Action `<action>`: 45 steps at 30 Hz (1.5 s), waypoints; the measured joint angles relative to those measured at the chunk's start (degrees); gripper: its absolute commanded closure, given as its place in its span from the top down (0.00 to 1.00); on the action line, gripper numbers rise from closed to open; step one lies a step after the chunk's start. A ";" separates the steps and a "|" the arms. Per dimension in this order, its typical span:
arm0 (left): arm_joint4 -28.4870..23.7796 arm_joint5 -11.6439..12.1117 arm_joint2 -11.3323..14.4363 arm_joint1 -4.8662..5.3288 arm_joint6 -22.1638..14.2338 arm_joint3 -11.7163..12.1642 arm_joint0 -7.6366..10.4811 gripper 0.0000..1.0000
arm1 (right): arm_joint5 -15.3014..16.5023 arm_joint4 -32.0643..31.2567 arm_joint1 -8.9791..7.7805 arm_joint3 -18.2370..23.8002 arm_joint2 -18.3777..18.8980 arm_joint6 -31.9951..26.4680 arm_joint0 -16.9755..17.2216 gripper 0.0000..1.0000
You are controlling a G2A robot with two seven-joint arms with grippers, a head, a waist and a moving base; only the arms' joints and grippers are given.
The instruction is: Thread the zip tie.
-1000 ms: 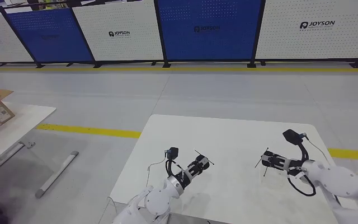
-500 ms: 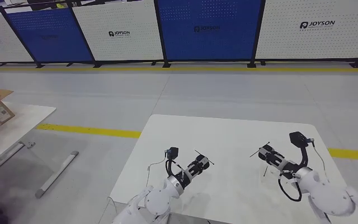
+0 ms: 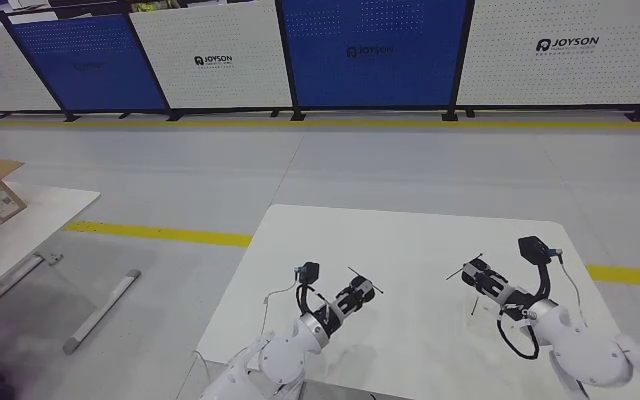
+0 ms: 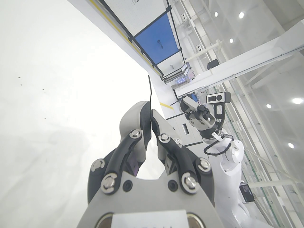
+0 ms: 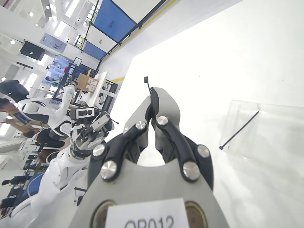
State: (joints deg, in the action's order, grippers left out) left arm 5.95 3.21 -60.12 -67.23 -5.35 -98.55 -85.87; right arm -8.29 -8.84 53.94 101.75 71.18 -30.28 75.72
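Left gripper [image 4: 150, 113] pinched fully closed on a thin black plastic zip tie [image 4: 150, 88]; the plain strap end pokes out beyond the jaws, above the white table [image 3: 420, 240]. Right gripper [image 5: 152, 100] likewise clamped on a second black zip tie [image 5: 147, 84], with its square head just clear of the jaws. The two grippers are well apart. Spare zip tie [image 5: 238, 131] lies in a clear plastic tray [image 5: 273, 124]. Judgement: ties are featherlight, springy and slick. A long free end will wobble, so grip close behind the tail tip and the head
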 measured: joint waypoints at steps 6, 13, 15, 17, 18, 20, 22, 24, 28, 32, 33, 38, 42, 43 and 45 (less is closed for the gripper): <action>8.35 -1.25 3.59 -0.39 -1.17 2.64 3.03 0.00 | 0.00 0.00 0.00 0.00 0.00 0.00 0.00 0.00; 9.56 -2.14 3.74 -0.38 -3.43 4.13 4.51 0.00 | 0.00 0.00 0.00 0.00 0.00 0.00 0.00 0.00; 9.55 -2.13 3.74 -0.38 -3.42 4.13 4.50 0.00 | 0.00 0.00 0.00 0.00 0.00 0.00 0.00 0.00; 9.55 -2.12 3.74 -0.38 -3.42 4.13 4.50 0.00 | 0.00 0.00 0.00 0.00 0.00 0.00 0.00 0.00; 9.55 -2.12 3.74 -0.38 -3.42 4.13 4.51 0.00 | 0.00 0.00 0.00 0.00 0.00 0.00 0.00 0.00; 9.11 -2.27 3.83 -0.48 -3.15 4.22 4.61 0.00 | 0.00 0.00 0.00 0.00 0.00 0.00 0.00 0.00; 7.82 -2.59 4.08 -0.81 -1.85 4.82 5.27 0.00 | 0.00 0.00 0.00 0.00 0.00 0.00 0.00 0.00; 7.82 -2.84 4.60 -1.16 0.10 5.64 6.05 0.00 | 0.00 0.00 0.00 0.00 0.00 0.00 0.00 0.00; 10.64 -2.83 5.69 -1.56 2.54 7.17 7.52 0.00 | 0.00 0.00 0.00 0.00 0.00 0.00 0.00 0.00; 11.32 -2.85 5.68 -1.60 2.83 7.61 7.66 0.00 | 0.00 0.00 0.00 0.00 0.00 0.00 0.00 0.00; 11.28 -2.85 5.67 -1.60 2.82 7.60 7.65 0.00 | 0.00 0.00 0.00 0.00 0.00 0.00 0.00 0.00; 11.25 -2.86 5.67 -1.60 2.80 7.58 7.64 0.00 | 0.04 0.05 0.02 0.00 0.02 0.03 0.03 0.00; 11.26 -2.86 5.67 -1.60 2.80 7.58 7.64 0.00 | 1.87 3.37 0.37 -0.81 0.95 2.68 0.94 0.00; 11.26 -2.86 5.67 -1.60 2.80 7.58 7.64 0.00 | 2.82 3.80 0.50 -0.94 0.96 3.55 1.48 0.00; 11.26 -2.86 5.67 -1.60 2.80 7.58 7.64 0.00 | 3.99 4.28 0.69 -1.21 0.61 4.85 2.28 0.00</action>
State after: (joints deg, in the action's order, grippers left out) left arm 17.21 0.35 -54.44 -68.83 -2.55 -90.96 -78.23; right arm -4.31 -4.56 54.63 100.53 71.80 -25.43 78.00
